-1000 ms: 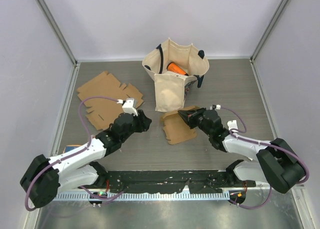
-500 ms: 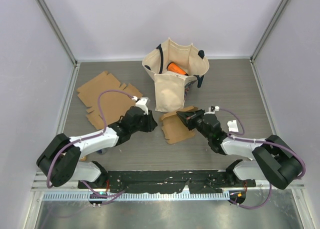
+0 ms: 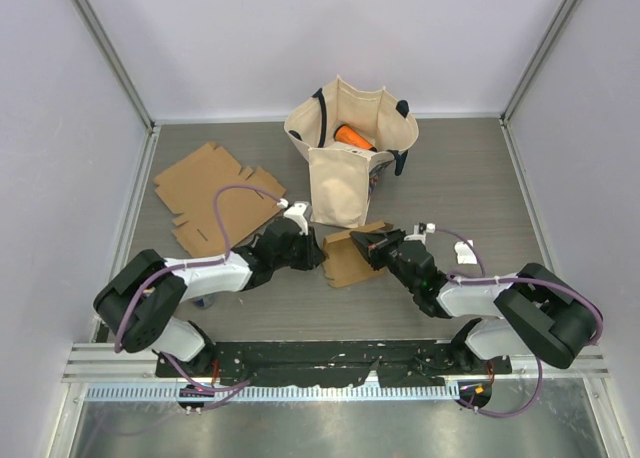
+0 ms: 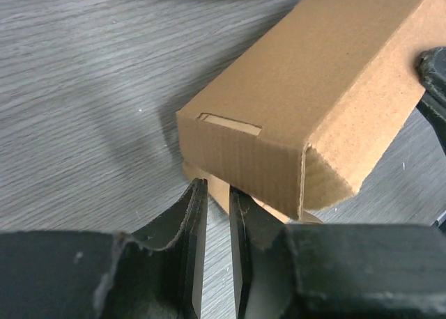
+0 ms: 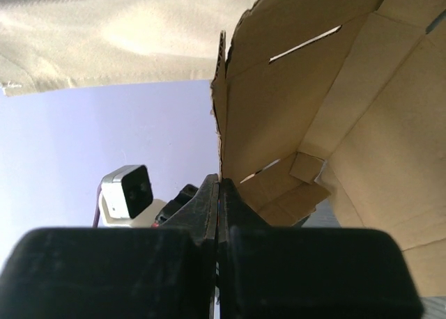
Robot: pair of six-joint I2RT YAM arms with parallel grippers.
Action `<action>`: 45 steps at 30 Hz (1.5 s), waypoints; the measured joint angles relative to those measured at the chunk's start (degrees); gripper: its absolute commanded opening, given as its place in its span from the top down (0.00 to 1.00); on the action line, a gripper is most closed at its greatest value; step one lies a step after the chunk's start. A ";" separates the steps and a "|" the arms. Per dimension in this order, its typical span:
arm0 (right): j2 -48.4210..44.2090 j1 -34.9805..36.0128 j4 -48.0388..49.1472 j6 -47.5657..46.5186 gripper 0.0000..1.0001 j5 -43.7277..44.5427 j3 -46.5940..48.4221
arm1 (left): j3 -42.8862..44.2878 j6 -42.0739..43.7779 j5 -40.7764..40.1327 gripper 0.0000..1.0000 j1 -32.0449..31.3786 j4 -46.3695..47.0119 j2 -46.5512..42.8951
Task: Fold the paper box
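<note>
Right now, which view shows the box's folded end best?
Left wrist: the box fills the upper right of the frame, and its closed end with the tucked tab faces the camera. The top view shows the box small and from above, with that end hardly visible. The right wrist sees the box from inside: flaps and slits.

In the left wrist view the box runs off the top and right edges; whether the left hand pinches its lower edge cannot be told; from above, the orange thing sits plainly visible inside the bag.
</note>
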 measured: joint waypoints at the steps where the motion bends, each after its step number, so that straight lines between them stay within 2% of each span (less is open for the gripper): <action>1: 0.09 0.07 0.20 0.15 0.99 0.39 -0.35 | 0.00 -0.02 -0.48 0.75 -0.02 0.11 -0.09; 7: 0.20 0.09 -1.16 0.42 0.99 1.90 -0.48 | -3.15 0.20 -5.42 0.61 0.00 0.04 -5.49; 13: 0.55 0.11 -4.07 0.76 0.99 2.40 1.11 | -5.22 2.43 -9.53 0.51 -0.02 -0.98 -10.23; 24: 3.43 0.11 -5.42 0.55 0.99 3.08 3.28 | 0.83 9.18 -9.92 0.53 -1.40 -1.07 -0.79; 32: 3.80 0.11 -5.49 -0.28 0.99 3.37 3.69 | 2.43 11.67 -8.57 0.66 -2.27 0.50 1.33; 34: 3.85 0.11 -5.57 -0.48 0.99 3.52 3.89 | 2.75 11.87 -8.68 0.66 -2.56 0.85 1.70; 37: 3.93 0.11 -5.62 -0.48 0.99 3.67 3.93 | 2.91 11.85 -10.05 0.59 -3.15 1.05 1.73; 41: 3.96 0.11 -5.60 -0.17 0.99 3.74 3.98 | 3.28 11.52 -13.81 0.66 -4.22 1.03 2.10; 44: 4.39 0.26 -5.99 0.55 0.99 4.17 4.37 | 3.41 11.10 -17.07 0.64 -5.40 1.07 2.43; 45: 4.48 0.35 -6.14 0.55 0.99 4.33 4.52 | 3.48 10.86 -17.92 0.61 -5.75 1.14 2.58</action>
